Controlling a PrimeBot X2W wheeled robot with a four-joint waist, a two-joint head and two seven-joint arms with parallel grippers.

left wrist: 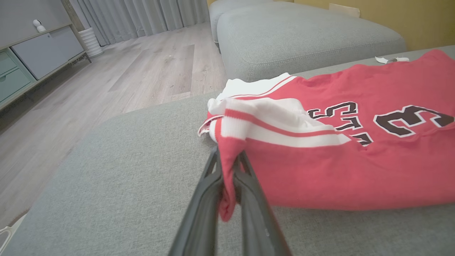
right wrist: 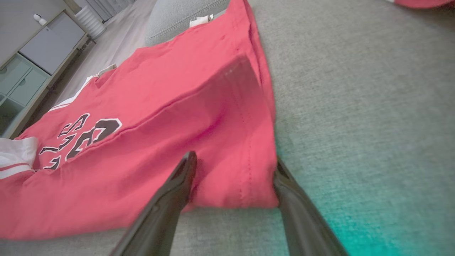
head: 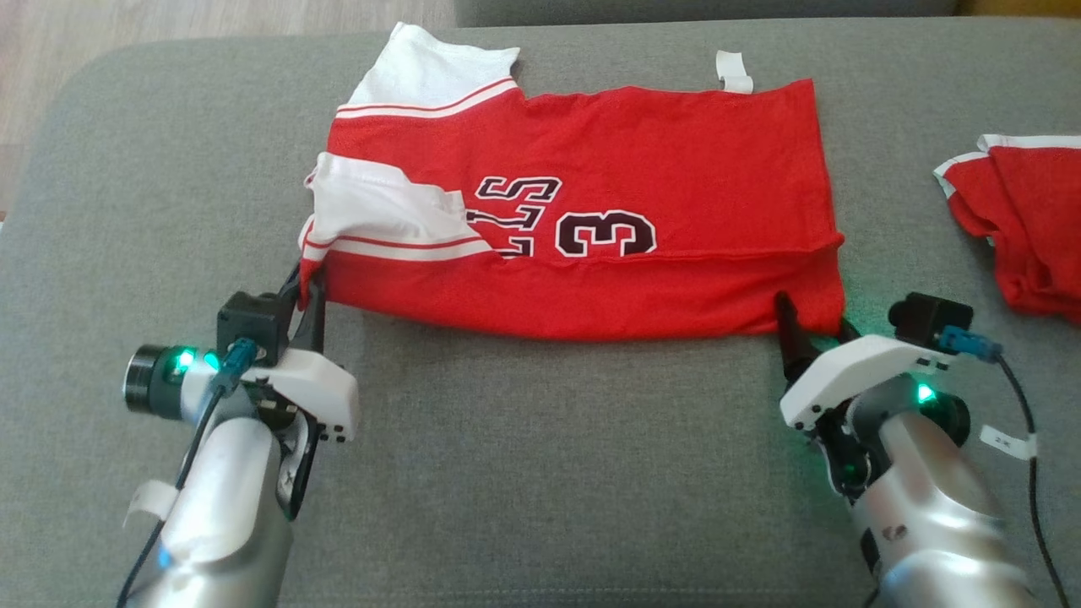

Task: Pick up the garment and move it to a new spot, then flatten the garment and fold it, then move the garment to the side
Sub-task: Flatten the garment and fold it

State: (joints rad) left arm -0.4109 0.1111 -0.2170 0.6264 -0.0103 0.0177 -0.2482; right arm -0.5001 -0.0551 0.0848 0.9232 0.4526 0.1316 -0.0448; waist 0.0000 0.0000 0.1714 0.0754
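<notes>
The garment is a red jersey with white striped sleeves and dark numbers, lying partly folded on the grey cushion. My left gripper is shut on the garment's near-left corner, and in the left wrist view a tongue of red cloth hangs between the closed fingers of that gripper. My right gripper stands open at the near-right corner. In the right wrist view that gripper's fingers straddle the garment's hemmed corner, one finger lying on the cloth and the other beside its edge.
A second red and white garment lies bunched at the cushion's right edge. A small white strip sits past the jersey's far edge. Another grey cushion, wooden floor and a low cabinet lie beyond to the left.
</notes>
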